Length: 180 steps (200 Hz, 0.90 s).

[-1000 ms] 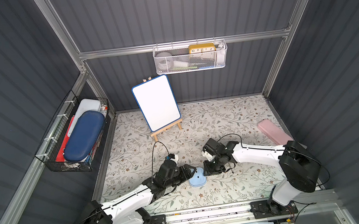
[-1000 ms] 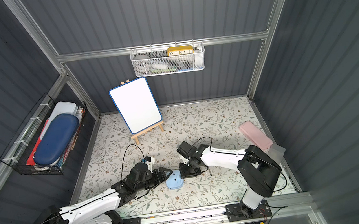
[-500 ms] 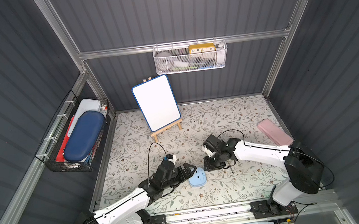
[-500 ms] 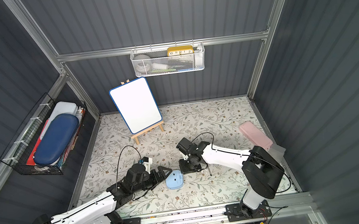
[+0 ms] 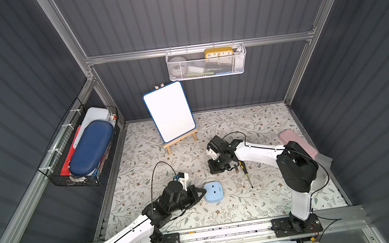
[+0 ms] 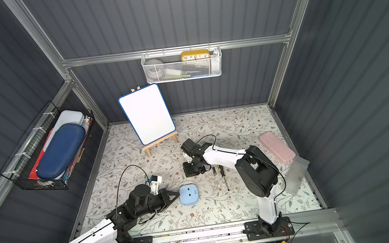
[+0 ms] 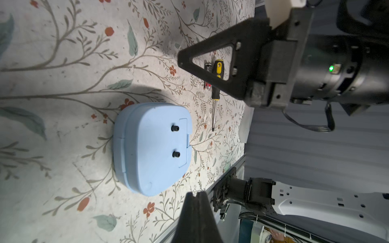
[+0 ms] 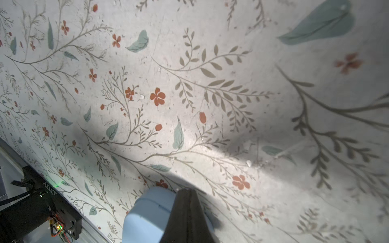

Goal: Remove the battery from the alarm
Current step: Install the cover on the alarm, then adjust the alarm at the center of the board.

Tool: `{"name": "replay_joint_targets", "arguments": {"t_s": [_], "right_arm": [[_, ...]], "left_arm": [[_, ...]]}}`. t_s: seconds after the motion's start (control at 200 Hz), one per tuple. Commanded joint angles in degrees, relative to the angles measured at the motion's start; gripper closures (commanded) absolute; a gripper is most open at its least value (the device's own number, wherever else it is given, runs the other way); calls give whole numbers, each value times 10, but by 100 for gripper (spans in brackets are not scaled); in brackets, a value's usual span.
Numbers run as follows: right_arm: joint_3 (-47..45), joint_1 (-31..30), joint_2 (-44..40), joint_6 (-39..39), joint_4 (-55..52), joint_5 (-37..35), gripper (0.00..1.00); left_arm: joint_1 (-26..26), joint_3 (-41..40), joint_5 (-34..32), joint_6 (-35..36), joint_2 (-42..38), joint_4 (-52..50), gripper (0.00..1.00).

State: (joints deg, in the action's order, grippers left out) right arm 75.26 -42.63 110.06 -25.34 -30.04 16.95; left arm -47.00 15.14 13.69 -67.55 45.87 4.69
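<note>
The small light-blue rounded-square alarm (image 5: 213, 192) lies face down on the floral counter (image 5: 267, 201), just ahead of the left pincer (image 5: 203, 193), whose jaws are pressed together on nothing. The small dark cylindrical battery (image 6: 214, 170) already lies out on the counter beside the black-and-yellow-handled screwdriver (image 6: 222, 175), its long axis roughly parallel to the tool. It sits just beside the right pincer (image 6: 190, 173), also pressed together and empty, so the right arm is clearly nearer; the task looks essentially done.
</note>
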Motion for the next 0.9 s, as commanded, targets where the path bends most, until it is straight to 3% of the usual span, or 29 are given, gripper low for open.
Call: {"name": "replay_joint_targets", "arguments": {"t_s": [0.0,0.13,0.295,0.625,0.895], "right_arm": [[-1,-2,6,13,5,31,100],[0,-3,10,20,7,35,100],[15,-3,35,29,-3,46,100],[-4,-3,40,24,13,41,100],[-22,-3,43,25,9,42,100]], "left_arm": [[-12,-18,37,7,10,11,100],[-18,-55,68,-13,28,78,100],[-53,-28,84,1,101,61,96],[-72,-30,14,-31,150,68,100],[-73,-18,14,-36,265,157,100]]}}
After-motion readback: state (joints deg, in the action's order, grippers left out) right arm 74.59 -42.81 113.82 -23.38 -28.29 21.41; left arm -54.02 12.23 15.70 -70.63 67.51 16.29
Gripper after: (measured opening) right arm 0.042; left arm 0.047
